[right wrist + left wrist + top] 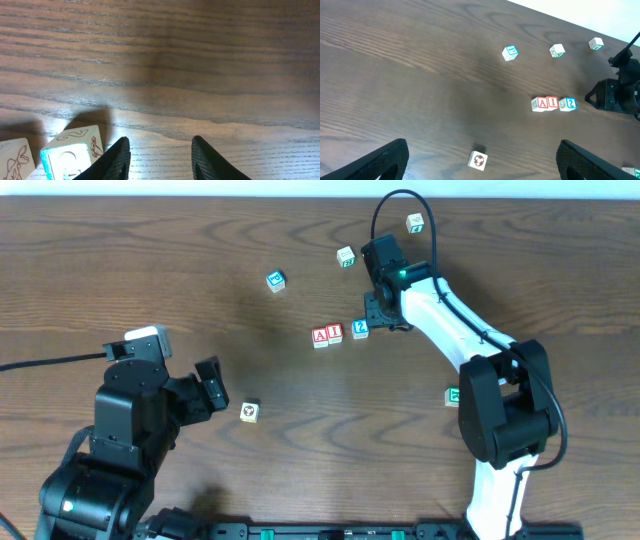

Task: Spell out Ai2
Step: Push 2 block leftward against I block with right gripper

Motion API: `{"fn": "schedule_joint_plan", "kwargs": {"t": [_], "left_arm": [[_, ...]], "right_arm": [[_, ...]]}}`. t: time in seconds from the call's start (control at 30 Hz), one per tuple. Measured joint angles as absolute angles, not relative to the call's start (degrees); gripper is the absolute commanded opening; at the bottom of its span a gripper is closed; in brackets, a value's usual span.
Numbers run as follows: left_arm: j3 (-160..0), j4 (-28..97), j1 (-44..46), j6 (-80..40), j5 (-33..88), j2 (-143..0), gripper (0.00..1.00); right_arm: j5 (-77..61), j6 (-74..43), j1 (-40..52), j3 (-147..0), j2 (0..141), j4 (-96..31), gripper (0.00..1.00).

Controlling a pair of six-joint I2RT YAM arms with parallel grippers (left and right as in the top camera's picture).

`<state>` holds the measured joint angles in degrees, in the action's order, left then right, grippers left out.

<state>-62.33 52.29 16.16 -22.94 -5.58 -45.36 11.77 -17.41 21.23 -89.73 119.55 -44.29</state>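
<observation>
Three pale cubes lie in a row at mid-table: the red "A" cube [320, 336] [540, 103] touches the red "I" cube [335, 333] [552, 102], and the blue "2" cube [360, 329] [568, 103] sits just right of them. My right gripper [383, 323] [160, 142] hangs low just right of the "2" cube, jaws apart with only bare wood between them. In the right wrist view the blue-edged "2" cube [70, 156] lies outside the left finger. My left gripper [211, 388] [482, 146] is wide open at the near left, holding nothing.
A cube with a ball picture [249, 411] [478, 160] lies below the left gripper's jaws. Another blue-marked cube [275, 280] and green-marked cubes [346, 256], [415, 222] lie farther back. One more green cube [452, 396] sits by the right arm's elbow.
</observation>
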Motion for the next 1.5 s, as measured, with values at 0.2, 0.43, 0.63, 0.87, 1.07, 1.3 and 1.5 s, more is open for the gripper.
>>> {"fn": "schedule_joint_plan", "kwargs": {"t": [0.2, 0.43, 0.63, 0.87, 1.07, 1.3, 1.5], "left_arm": [[-62.33, 52.31, 16.16, -22.94, -5.58, -45.36, 0.95], [-62.33, 52.29, 16.16, -22.94, -5.58, -45.36, 0.96], [-62.33, 52.31, 16.16, -22.94, -5.58, -45.36, 0.95], [-62.33, 52.31, 16.16, -22.96, -5.58, -45.36, 0.95], [-62.33, 52.31, 16.16, -23.35, -5.58, -45.36, 0.95], [-62.33, 52.31, 16.16, -23.42, -5.58, -45.36, 0.95], [-62.33, 52.31, 16.16, -23.66, -5.58, -45.36, 0.95]], "right_arm": [[11.33, -17.63, 21.23, -89.27, 119.52, -43.88, 0.38], [10.85, -18.44, 21.23, -87.96, 119.50, -42.37, 0.37], [9.74, -18.87, 21.23, -85.21, 119.50, -40.77, 0.38], [7.62, -19.03, 21.89, -85.19, 119.50, -39.64, 0.38], [7.05, -19.53, 23.42, -85.19, 119.50, -39.55, 0.38], [6.79, -20.05, 23.88, -85.19, 119.50, -38.79, 0.38], [5.78, -20.23, 23.92, -85.19, 119.50, -38.28, 0.38]]}}
